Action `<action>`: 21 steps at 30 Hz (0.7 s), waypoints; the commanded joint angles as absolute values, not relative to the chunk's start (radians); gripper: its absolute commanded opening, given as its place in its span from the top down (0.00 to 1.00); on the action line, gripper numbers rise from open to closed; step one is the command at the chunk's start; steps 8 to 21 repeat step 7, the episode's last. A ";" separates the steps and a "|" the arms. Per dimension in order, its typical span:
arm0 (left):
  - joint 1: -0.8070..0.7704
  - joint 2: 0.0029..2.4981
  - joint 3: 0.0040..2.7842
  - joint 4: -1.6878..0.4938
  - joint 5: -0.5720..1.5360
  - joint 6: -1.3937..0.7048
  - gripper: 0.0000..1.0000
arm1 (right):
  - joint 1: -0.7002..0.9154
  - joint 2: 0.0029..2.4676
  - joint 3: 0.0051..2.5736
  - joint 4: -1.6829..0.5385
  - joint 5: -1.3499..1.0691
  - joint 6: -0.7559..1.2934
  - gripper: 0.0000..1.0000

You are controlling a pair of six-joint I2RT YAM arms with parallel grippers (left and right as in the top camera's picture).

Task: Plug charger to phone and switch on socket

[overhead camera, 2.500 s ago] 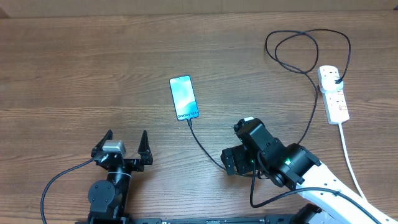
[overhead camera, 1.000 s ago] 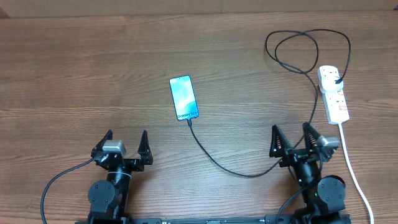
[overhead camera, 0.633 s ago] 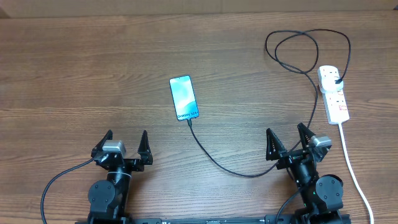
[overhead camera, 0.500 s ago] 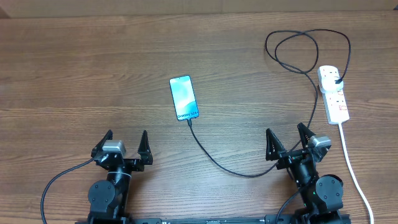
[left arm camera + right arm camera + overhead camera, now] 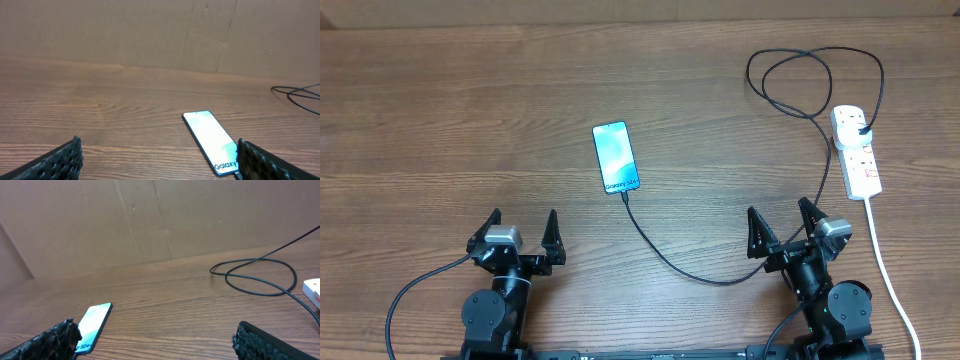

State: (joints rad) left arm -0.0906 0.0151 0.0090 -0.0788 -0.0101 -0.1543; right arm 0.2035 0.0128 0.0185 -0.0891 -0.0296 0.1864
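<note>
Black arms (image 5: 495, 310), ridged black fingers (image 5: 55, 162)

The table (image 5: 470, 100) is mid-brown wood with long streaks of darker grain running across it. The phone (image 5: 616, 157) shows a pale blue screen, nearly white in the left wrist view, framed by dark edges and with dark lettering at its near end. The charger (image 5: 670, 262) is black along its whole length. The socket (image 5: 856, 150) is white with small red markings, and its cord (image 5: 885, 260) is white too. The left gripper (image 5: 524, 215) and right gripper (image 5: 778, 208) are black. Their fingers (image 5: 55, 160) have a rough pebbled texture, and each carries a light grey block (image 5: 503, 236). Behind the table stands plain tan cardboard (image 5: 125, 30) — marked only by faint creases.
</note>
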 commanded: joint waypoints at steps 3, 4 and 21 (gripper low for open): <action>-0.084 0.004 0.004 -0.078 0.004 -0.157 0.01 | 0.202 0.003 0.008 -0.081 -0.036 0.181 0.00; -0.084 0.004 0.004 -0.078 0.004 -0.157 0.00 | 0.202 0.003 0.008 -0.081 -0.036 0.181 0.00; -0.084 0.004 0.004 -0.078 0.004 -0.157 0.00 | 0.202 0.003 0.008 -0.081 -0.036 0.181 0.00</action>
